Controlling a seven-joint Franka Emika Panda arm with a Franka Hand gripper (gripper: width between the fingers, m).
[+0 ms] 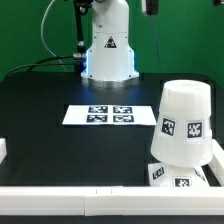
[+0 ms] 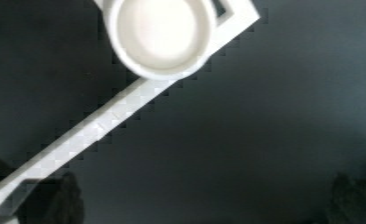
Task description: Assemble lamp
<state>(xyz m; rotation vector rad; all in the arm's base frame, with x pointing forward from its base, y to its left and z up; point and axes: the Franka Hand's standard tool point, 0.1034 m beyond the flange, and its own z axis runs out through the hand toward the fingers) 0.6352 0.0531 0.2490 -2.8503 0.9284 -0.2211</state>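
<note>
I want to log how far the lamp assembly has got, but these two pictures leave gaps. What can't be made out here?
- Gripper: out of the exterior view; in the wrist view only dark blurred corners, but wide apart, so open.
- Base: exterior view, mostly covered by the shade and cut off by the white front rail.
- Bulb: hidden under the shade, if present.
- Round white shape: wrist view, blurred; the top of the shade.

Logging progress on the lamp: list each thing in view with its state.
shade: upright, narrow end up, sitting on top of the base.
base: flat on the table, partly covered by the shade.
gripper: open, holding nothing.
marker board: lying flat on the table.
bulb: not visible.
</note>
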